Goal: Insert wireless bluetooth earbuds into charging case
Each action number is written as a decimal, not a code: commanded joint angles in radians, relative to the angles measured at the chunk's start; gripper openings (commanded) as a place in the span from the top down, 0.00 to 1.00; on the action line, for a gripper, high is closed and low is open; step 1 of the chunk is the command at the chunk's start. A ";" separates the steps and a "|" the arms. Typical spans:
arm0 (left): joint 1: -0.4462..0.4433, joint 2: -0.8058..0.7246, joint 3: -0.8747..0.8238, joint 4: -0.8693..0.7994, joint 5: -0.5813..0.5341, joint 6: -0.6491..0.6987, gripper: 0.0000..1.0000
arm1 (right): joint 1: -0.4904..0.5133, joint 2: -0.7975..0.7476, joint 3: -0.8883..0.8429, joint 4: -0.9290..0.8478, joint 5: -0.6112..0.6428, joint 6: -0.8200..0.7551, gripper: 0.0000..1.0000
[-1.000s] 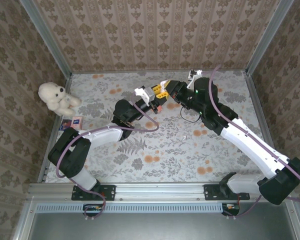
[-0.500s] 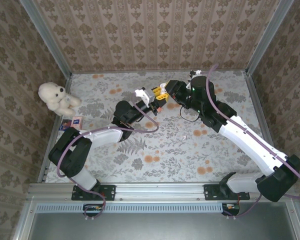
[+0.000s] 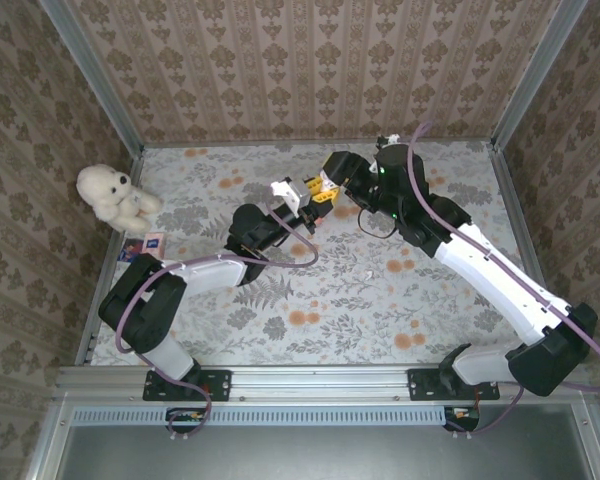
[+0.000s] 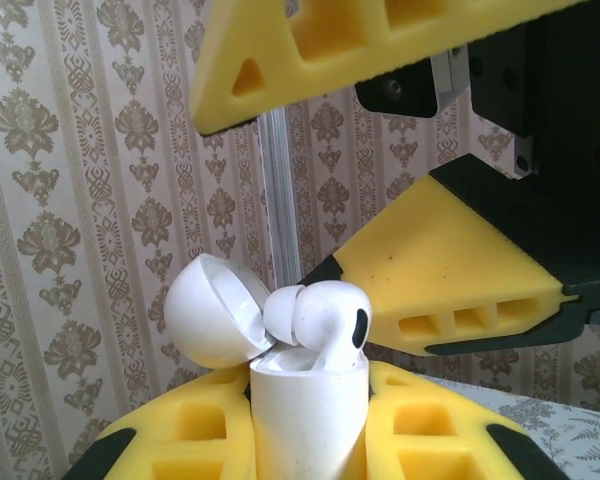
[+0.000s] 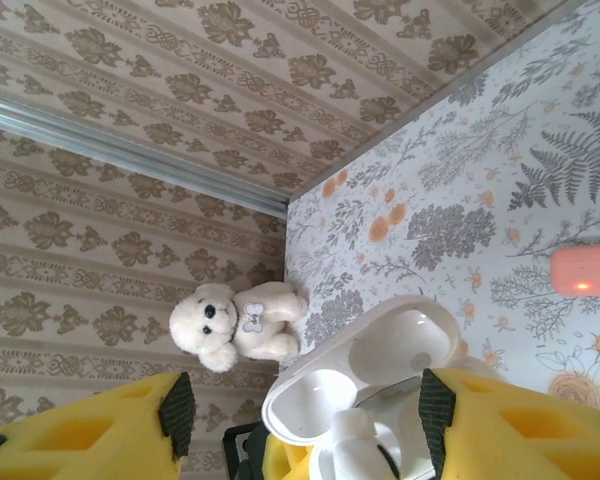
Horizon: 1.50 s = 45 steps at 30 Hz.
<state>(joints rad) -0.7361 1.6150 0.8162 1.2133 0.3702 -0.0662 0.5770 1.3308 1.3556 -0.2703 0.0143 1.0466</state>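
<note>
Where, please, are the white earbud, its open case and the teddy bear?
white earbud (image 4: 315, 312), left wrist view, head.
open case (image 4: 305, 420), left wrist view, body front.
teddy bear (image 3: 102, 183), top external view, head.

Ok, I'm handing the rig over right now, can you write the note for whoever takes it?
Left tool: shut on the white case, whose lid is open.
Right tool: open, jaws apart on either side of the case top, gripping nothing.
Things: one white earbud stands in the case, head above the rim; I can't tell if it is fully seated. An orange-red rounded item lies on the table.
Done: one white bud in.
Left: probably press it home, add its partner, close the lid.
</note>
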 commanded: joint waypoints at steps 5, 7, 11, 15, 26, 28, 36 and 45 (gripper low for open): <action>0.006 -0.018 -0.019 0.081 0.021 -0.036 1.00 | -0.005 -0.082 0.049 -0.134 0.057 -0.114 0.32; 0.027 -0.023 -0.020 0.084 0.051 -0.070 1.00 | -0.006 -0.108 0.041 -0.161 0.048 -0.139 0.32; 0.071 -0.024 -0.008 0.087 0.176 -0.154 1.00 | -0.005 -0.159 0.023 -0.199 0.009 -0.211 0.34; 0.106 -0.023 0.010 0.087 0.310 -0.227 1.00 | -0.006 -0.176 0.017 -0.215 -0.069 -0.285 0.47; 0.119 -0.014 0.029 0.084 0.458 -0.316 1.00 | -0.001 -0.094 0.020 -0.173 -0.178 -0.289 0.87; 0.119 -0.014 0.027 0.084 0.460 -0.319 1.00 | 0.001 -0.081 0.023 -0.166 -0.183 -0.288 0.88; 0.119 -0.013 0.031 0.084 0.457 -0.317 1.00 | 0.018 -0.047 0.025 -0.150 -0.195 -0.274 0.89; 0.124 -0.011 0.027 0.084 0.452 -0.310 1.00 | 0.029 -0.104 -0.022 -0.153 -0.159 -0.269 0.89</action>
<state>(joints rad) -0.6201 1.6150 0.8131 1.2503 0.8055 -0.3668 0.5995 1.2644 1.3537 -0.4324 -0.1577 0.7654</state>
